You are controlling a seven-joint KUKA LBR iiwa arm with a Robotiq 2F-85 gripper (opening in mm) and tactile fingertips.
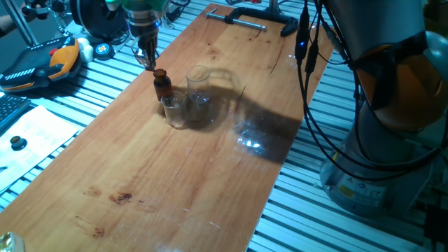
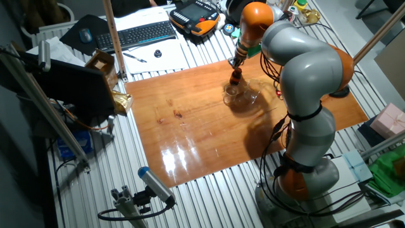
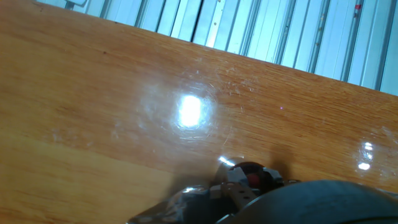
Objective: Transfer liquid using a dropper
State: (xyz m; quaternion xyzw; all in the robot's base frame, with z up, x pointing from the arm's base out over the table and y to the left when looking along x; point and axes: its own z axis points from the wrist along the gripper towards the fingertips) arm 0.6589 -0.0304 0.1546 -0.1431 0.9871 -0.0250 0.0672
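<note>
Dropper [image 1: 149, 61]: seen only as a thin form with a red tip at the fingers, hanging roughly upright with its long axis in line with them; whether the fingers truly clamp it cannot be told, as their tips are too small in both fixed views. The gripper [image 1: 146, 53] hangs just above and slightly left of the brown bottle [image 1: 162, 84], whose open neck lies directly below and a little right of the fingers. Right of the bottle stand a small glass cup [image 1: 174, 109] and a larger beaker [image 1: 201, 94] on the table [image 1: 175, 182]. In the hand view a red spot [image 3: 254, 178] shows at the lower edge.
</note>
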